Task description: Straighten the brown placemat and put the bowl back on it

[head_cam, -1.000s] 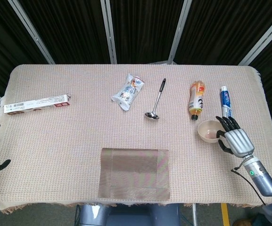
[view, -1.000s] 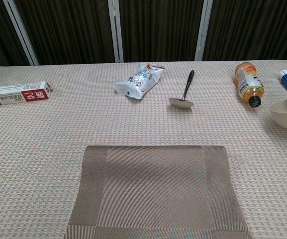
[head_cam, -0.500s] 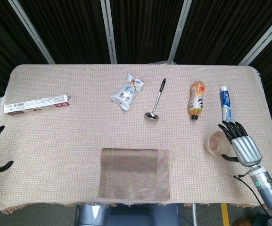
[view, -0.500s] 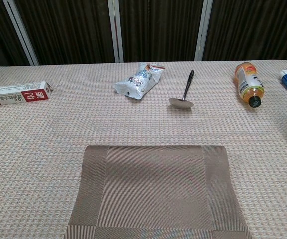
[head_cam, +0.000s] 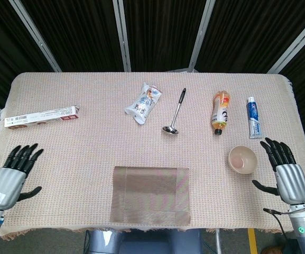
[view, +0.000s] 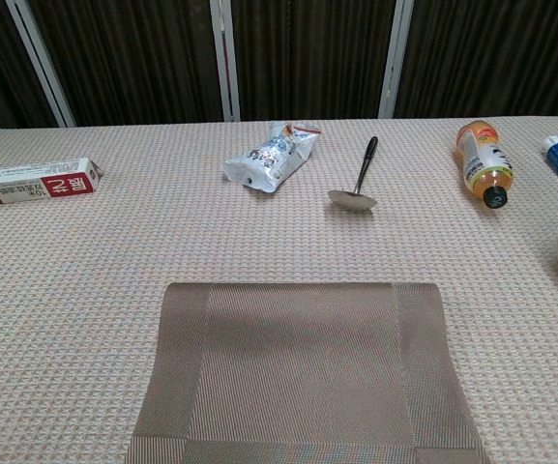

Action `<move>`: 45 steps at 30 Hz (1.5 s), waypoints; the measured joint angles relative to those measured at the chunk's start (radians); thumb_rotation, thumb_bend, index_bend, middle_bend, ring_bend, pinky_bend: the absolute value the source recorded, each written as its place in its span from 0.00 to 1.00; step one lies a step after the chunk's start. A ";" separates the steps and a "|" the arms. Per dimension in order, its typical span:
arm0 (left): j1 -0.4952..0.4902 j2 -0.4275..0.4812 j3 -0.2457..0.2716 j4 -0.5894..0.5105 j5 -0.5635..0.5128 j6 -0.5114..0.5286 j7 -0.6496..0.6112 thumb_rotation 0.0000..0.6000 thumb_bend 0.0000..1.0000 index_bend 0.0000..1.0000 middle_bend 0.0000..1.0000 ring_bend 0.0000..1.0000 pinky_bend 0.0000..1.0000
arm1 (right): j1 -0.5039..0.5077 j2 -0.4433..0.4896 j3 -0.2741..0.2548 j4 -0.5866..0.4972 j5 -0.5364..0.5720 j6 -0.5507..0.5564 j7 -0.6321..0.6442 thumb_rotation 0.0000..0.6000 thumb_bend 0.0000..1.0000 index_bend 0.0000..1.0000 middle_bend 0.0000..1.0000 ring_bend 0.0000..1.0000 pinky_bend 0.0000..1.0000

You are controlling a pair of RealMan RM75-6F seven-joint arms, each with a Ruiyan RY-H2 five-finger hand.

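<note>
Since the brown placemat (head_cam: 150, 195) lies nearest, at the near edge of the bench (head_cam: 89, 143) and about the middle of it, that is where I would start. It looks thin and woven, light and limp enough to slide or buckle on the cloth, so I judge it wants pressing flat and nudging by a corner or a side edge, not lifting by the middle. Its edges already seem close to square with the bench edge, though its near edge runs out of the chest view.

On the near left, the left hand (head_cam: 8, 179) hovers with fingers spread, holding nothing and touching nothing I can make out. On the near right, the right hand (head_cam: 288, 177) is likewise splayed and empty, just beside the bowl (head_cam: 242, 159) but apart from it.

The bowl stands upright on the cloth, right of the mat and well clear of it. It looks small, rigid and smooth, probably light and somewhat slippery, possibly breakable. I would take it by the rim, thumb inside and fingers outside, or cup it round the wall.
</note>
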 measured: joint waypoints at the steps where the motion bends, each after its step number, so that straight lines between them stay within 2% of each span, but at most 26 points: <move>1: -0.015 -0.012 0.005 0.011 0.025 -0.015 -0.004 1.00 0.00 0.16 0.00 0.00 0.00 | -0.007 0.002 0.000 -0.012 0.002 0.005 -0.016 1.00 0.00 0.00 0.00 0.00 0.00; 4: -0.074 -0.062 0.025 0.060 0.112 -0.071 -0.025 1.00 0.00 0.25 0.00 0.00 0.00 | -0.025 -0.002 -0.001 -0.027 0.007 0.017 -0.059 1.00 0.00 0.00 0.00 0.00 0.00; 9: -0.161 -0.178 0.053 0.167 0.233 -0.132 -0.073 1.00 0.01 0.33 0.00 0.00 0.00 | -0.036 -0.021 0.007 -0.008 0.019 0.017 -0.090 1.00 0.00 0.00 0.00 0.00 0.00; 18: -0.282 -0.341 0.111 0.329 0.348 -0.211 -0.155 1.00 0.11 0.34 0.00 0.00 0.00 | -0.035 -0.035 0.023 0.019 0.047 -0.018 -0.089 1.00 0.00 0.00 0.00 0.00 0.00; 31: -0.328 -0.466 0.183 0.514 0.389 -0.200 -0.250 1.00 0.15 0.34 0.00 0.00 0.00 | -0.042 -0.038 0.043 0.041 0.083 -0.042 -0.086 1.00 0.00 0.00 0.00 0.00 0.00; 45: -0.354 -0.557 0.216 0.583 0.383 -0.200 -0.254 1.00 0.15 0.34 0.00 0.00 0.00 | -0.049 -0.031 0.060 0.051 0.094 -0.052 -0.064 1.00 0.00 0.00 0.00 0.00 0.00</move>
